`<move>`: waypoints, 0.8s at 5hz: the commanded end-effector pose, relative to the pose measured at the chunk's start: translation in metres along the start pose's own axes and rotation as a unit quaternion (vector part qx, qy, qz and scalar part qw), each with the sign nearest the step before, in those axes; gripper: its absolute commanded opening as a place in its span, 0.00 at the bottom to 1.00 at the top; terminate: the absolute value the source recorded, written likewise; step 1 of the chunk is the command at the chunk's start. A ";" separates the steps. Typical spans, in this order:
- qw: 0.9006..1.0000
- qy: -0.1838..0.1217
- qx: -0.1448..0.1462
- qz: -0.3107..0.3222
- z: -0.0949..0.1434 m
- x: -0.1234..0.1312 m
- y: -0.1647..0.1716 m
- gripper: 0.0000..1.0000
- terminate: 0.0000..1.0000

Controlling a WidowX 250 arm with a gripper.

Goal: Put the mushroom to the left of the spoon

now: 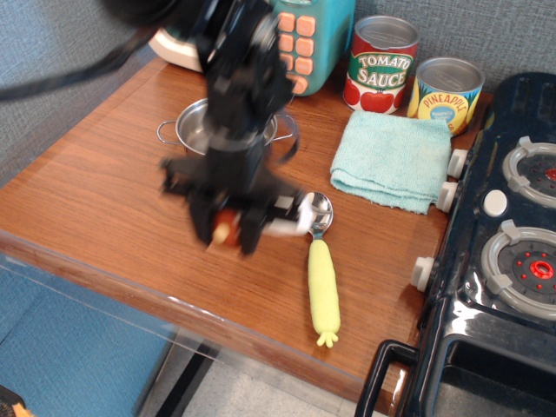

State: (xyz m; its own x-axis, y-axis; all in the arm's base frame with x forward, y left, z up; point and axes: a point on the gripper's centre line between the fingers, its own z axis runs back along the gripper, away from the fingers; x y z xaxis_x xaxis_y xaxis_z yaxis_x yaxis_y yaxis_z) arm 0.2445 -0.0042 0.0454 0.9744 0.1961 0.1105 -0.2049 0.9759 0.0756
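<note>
My black gripper (228, 230) is blurred by motion and shut on the mushroom (226, 229), whose reddish-brown cap shows between the fingers. It hangs just above the wooden counter (104, 187), left of the spoon. The spoon (320, 274) lies near the counter's front with its shiny metal bowl pointing away and its pale-yellow handle toward the front edge. The mushroom's white stem covers part of the bowl's left side.
A steel pot (195, 130) stands behind the arm, mostly hidden. A teal cloth (391, 161) lies at the right, with a tomato sauce can (380, 62) and a pineapple can (445, 91) behind it. A toy microwave (308, 39) stands at the back. A toy stove (512, 252) borders the right.
</note>
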 end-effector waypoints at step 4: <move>0.999 -0.030 0.027 0.019 0.035 -0.008 0.013 1.00 0.00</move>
State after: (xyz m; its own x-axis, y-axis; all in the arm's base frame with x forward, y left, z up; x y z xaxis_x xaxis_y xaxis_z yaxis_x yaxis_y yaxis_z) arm 0.2242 0.0067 0.0613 0.9655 0.2294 0.1236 -0.2459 0.9589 0.1414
